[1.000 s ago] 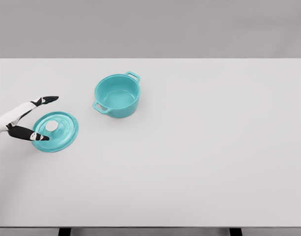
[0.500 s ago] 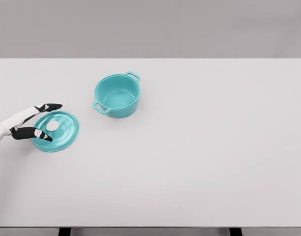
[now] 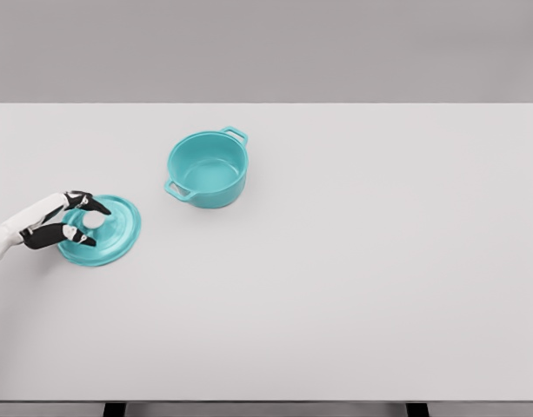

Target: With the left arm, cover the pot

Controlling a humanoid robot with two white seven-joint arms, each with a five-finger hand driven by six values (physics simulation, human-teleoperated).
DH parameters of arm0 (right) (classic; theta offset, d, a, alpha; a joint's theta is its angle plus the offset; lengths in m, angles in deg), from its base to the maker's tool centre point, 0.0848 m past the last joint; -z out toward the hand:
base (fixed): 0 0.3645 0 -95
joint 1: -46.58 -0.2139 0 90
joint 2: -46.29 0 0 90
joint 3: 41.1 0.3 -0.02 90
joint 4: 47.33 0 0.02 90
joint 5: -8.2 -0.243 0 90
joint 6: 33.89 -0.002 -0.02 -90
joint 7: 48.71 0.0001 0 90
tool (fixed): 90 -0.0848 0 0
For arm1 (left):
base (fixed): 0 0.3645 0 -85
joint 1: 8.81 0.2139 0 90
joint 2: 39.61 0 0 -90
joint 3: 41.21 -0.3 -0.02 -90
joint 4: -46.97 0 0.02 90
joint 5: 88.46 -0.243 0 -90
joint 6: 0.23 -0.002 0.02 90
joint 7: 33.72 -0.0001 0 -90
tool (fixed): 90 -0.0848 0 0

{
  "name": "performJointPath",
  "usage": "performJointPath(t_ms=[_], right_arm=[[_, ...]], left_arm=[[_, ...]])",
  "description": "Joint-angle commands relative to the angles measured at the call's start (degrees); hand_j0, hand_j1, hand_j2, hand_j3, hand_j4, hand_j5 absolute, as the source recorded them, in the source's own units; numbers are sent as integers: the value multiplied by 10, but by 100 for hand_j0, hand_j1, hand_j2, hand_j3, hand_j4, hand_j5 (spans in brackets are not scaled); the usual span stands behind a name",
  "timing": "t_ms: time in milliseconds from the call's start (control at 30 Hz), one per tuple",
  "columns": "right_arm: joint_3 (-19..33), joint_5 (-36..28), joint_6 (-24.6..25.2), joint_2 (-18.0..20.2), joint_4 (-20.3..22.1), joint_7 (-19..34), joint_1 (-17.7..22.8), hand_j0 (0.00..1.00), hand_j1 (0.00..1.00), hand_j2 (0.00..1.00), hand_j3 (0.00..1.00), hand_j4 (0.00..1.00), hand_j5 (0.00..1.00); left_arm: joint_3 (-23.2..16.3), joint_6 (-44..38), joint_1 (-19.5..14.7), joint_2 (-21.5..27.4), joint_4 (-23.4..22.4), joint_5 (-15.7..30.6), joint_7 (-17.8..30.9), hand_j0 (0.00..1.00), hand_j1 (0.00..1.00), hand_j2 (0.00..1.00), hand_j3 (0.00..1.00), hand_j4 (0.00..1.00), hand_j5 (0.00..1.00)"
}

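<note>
Fingers (image 3: pixel 85 204) of the left hand (image 3: pixel 62 220) curl partly around the white knob (image 3: pixel 92 222) on the round teal lid (image 3: pixel 101 230), apparently not yet gripping. Nearby, the open teal two-handled pot (image 3: pixel 208 168) stands uncovered on the white table (image 3: pixel 353 261).

Just a big white table (image 3: pixel 353 287) filling most of the view, flat matte top w/ straight edges. Behind it there's a plain grey wall (image 3: pixel 266 48), no texture or marks afaict. Under the front edge of the table you can see 2 dark legs (image 3: pixel 115 409) poking out at the bottom, one twd the left and one twd the right.
</note>
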State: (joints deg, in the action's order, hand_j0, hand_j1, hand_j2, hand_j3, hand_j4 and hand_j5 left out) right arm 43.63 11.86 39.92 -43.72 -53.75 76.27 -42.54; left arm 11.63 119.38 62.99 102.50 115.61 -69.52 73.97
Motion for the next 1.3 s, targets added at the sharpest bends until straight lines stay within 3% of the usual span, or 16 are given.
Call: performJointPath(t_ms=[0,67,267,500,867,1000,1267], right_arm=[[0,0,-1,0,0,0,0,100,100,100,100,100,100],[0,1,-1,0,0,0,0,100,100,100,100,100,100],[0,0,-1,0,0,0,0,100,100,100,100,100,100],[0,0,-1,0,0,0,0,100,100,100,100,100,100],[0,0,-1,0,0,0,0,100,100,100,100,100,100],[0,1,-1,0,0,0,0,100,100,100,100,100,100],[0,1,-1,0,0,0,0,100,100,100,100,100,100]], left_arm=[[-12,6,0,-2,-3,-37,11,38,38,38,38,38,38],[-11,11,-2,-3,-1,-37,11,27,27,27,27,27,27],[-5,8,-27,4,24,-29,13,27,27,27,27,27,27],[-12,5,-100,-8,23,-28,22,28,28,28,28,28,28],[-27,-53,-167,-100,11,-77,25,28,28,28,28,28,28],[-50,-61,-213,-146,-40,-101,25,28,28,28,28,28,28],[-56,-66,-236,-187,-64,-110,38,28,28,28,28,28,28]])
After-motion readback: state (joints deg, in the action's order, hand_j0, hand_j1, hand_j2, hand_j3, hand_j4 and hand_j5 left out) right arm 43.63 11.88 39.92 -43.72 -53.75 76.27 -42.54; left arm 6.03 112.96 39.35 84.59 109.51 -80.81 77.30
